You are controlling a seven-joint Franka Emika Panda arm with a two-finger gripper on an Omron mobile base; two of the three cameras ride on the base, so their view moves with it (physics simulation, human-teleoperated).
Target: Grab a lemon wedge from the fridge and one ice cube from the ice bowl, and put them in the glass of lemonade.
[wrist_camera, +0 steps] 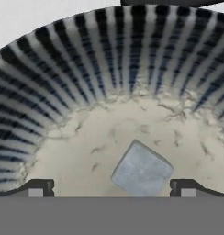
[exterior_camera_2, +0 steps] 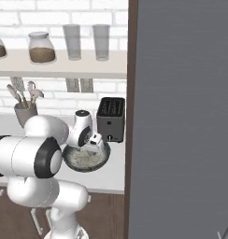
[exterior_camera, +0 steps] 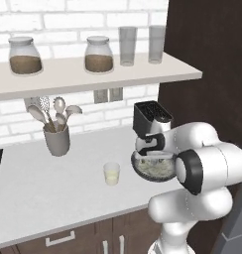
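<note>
From the left base view, the gripper (exterior_camera: pixel 153 158) hangs inside the ice bowl (exterior_camera: pixel 143 172) on the counter (exterior_camera: pixel 38 188), right of the glass of lemonade (exterior_camera: pixel 111 173). From the right, the bowl sits before the toaster (exterior_camera_2: pixel 110 119). In the hand view, a pale grey ice cube (wrist_camera: pixel 142 170) lies between wide-spread fingertips (wrist_camera: pixel 38 188); striped wall, no writing.

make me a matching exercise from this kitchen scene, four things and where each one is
1 ice cube
2 glass of lemonade
3 toaster
4 tall grey glasses

a on the upper shelf
b inside the ice bowl, between the open gripper tips
c on the counter behind the bowl
d on the counter, between bowl and utensil cup

Pairs: 1-b, 2-d, 3-c, 4-a
</note>
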